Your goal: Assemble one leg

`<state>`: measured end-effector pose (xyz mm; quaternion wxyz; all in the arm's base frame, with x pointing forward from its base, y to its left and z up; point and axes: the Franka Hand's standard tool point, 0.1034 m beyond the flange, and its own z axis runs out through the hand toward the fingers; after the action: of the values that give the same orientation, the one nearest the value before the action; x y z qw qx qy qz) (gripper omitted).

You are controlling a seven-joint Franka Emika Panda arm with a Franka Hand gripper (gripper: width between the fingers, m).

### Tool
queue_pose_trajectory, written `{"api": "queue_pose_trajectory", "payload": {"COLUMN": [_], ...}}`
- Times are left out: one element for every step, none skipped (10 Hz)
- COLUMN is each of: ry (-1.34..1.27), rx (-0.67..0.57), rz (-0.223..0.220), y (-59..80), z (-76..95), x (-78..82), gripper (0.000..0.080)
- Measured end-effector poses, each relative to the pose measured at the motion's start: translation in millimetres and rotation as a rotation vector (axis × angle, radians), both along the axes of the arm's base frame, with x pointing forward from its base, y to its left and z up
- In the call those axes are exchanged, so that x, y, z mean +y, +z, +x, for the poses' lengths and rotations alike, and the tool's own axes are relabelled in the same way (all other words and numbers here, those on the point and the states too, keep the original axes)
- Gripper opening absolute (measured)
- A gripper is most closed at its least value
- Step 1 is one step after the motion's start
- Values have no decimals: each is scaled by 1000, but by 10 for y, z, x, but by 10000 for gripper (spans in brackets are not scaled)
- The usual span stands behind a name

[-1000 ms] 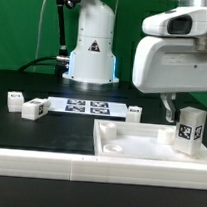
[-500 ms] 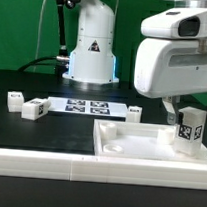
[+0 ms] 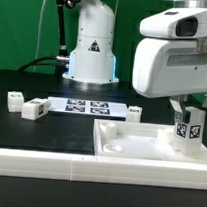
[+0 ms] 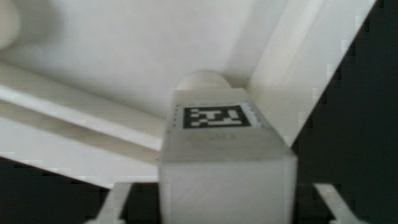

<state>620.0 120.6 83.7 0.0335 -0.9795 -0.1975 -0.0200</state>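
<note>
Leg (image 3: 191, 134) has turned slightly, held by the gripper (image 3: 189, 118).

Robot lab: marker board (image 3: 86, 106), green backdrop (image 3: 22, 26)

Marker board (image 3: 84, 106), white tabletop piece (image 3: 139, 146)

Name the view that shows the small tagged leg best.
The exterior view: most of the leg shows, with tagged faces, standing at the corner of the white tabletop. The wrist view shows the leg only close up and foreshortened, with one tag visible.
</note>
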Motion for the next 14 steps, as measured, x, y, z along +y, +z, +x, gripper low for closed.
{"api": "queue_pose_trajectory", "payload": {"ry": [-92, -246, -373, -481, -577, -701, -810, -971, -1076, -1127, -1195, -1229, -1238, -1215], "rx": [10, 23, 32, 38, 38, 42, 50, 62, 68, 72, 82, 87, 88, 86], "rz": [6, 14, 29, 43, 51, 54, 56, 58, 56, 56, 60, 62, 63, 62], "y": [-3, -5, -16, -22, -27, -30, -31, -31, -32, -33, -34, -35, -35, -38], "z": [-5, -4, 3, 8, 17, 22, 20, 13, 11, 11, 10, 9, 9, 8], "x": [-4, -17, -31, -46, -54, -66, -73, -79, -79, -82, -92, -94, -94, -92], "gripper": [292, 292, 292, 292, 292, 294, 294, 294, 294, 294, 294, 294, 294, 294]}}
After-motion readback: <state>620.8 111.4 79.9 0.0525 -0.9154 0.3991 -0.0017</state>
